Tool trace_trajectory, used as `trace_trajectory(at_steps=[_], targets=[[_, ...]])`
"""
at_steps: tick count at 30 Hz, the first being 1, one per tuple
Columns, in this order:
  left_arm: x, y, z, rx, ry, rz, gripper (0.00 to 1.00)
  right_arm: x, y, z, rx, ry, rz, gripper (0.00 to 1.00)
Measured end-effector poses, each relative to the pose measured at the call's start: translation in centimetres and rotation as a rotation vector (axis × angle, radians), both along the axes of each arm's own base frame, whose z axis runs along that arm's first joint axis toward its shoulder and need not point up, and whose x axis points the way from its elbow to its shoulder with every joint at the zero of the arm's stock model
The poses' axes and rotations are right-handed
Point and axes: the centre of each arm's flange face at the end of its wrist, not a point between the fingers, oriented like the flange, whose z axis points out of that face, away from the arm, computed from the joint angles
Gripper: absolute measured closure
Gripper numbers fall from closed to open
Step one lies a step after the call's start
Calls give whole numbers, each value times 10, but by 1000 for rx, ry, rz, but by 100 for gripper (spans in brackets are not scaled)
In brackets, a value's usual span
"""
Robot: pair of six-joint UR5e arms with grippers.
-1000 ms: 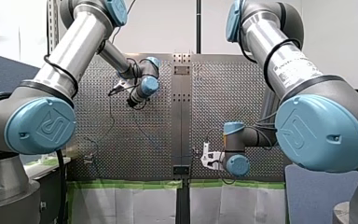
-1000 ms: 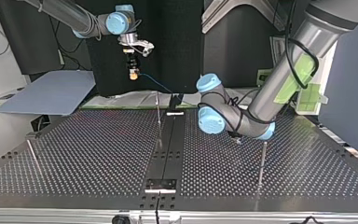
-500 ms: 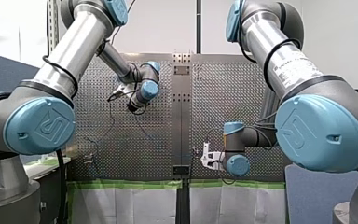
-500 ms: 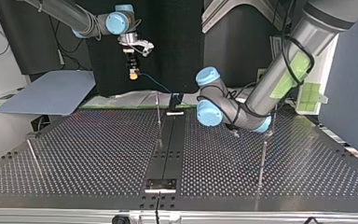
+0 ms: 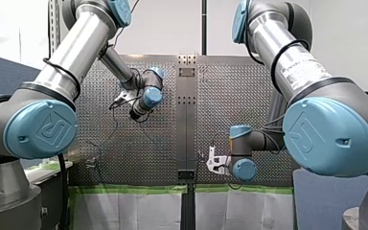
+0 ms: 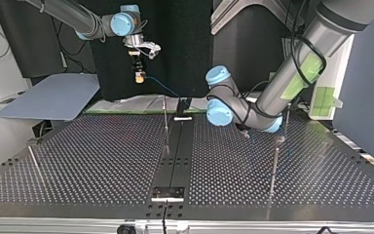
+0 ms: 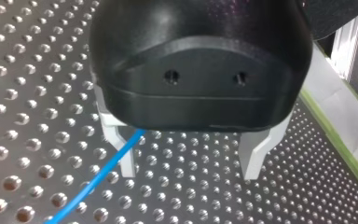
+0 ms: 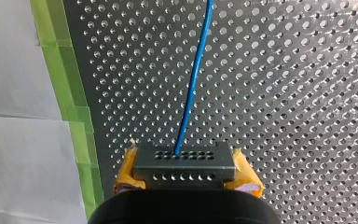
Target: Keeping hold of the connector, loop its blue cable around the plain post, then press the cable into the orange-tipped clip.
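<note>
- Two yellow pads [image 8: 127, 171] of the robot's right gripper [image 8: 186, 173] clamp the grey perforated metal connector [image 8: 185, 158].
- The thin blue cable [image 8: 193, 79] leaves the connector straight ahead of the gripper; in the top view it runs toward four o'clock.
- The left gripper [image 7: 189, 156] is spread wide and grips nothing, with the cable just beside one pale finger [image 7: 121, 149] above the perforated metal table [image 7: 28, 93].

The blue cable [image 7: 103, 169] vanishes behind the black housing [image 7: 200, 70] above my left jaws.

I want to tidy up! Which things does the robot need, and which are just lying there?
Needed: connector in my right gripper, blue cable, my left gripper, one of the upright posts.
Just there: green tape, grey board, white sheets.
</note>
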Motion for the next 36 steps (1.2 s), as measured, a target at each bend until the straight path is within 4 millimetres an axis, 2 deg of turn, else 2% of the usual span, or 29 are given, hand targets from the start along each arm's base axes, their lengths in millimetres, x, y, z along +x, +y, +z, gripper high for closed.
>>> trace_trajectory(at_steps=[3, 10, 15, 25, 36], targets=[[-2, -3, -9, -2, 7, -5, 0, 0, 0, 0, 2, 1, 0, 100], [-3, -20, -45, -14, 46, -39, 0, 0, 1, 0, 5, 1, 2, 100], [-6, -33, -59, -59, 57, -77, 0, 1, 2, 0, 6, 2, 3, 100], [-22, -76, -109, -172, 97, -187, 0, 3, 4, -1, 6, 3, 8, 100], [-31, -100, -124, -310, 110, -262, 0, 3, 4, 0, 5, 0, 9, 100]])
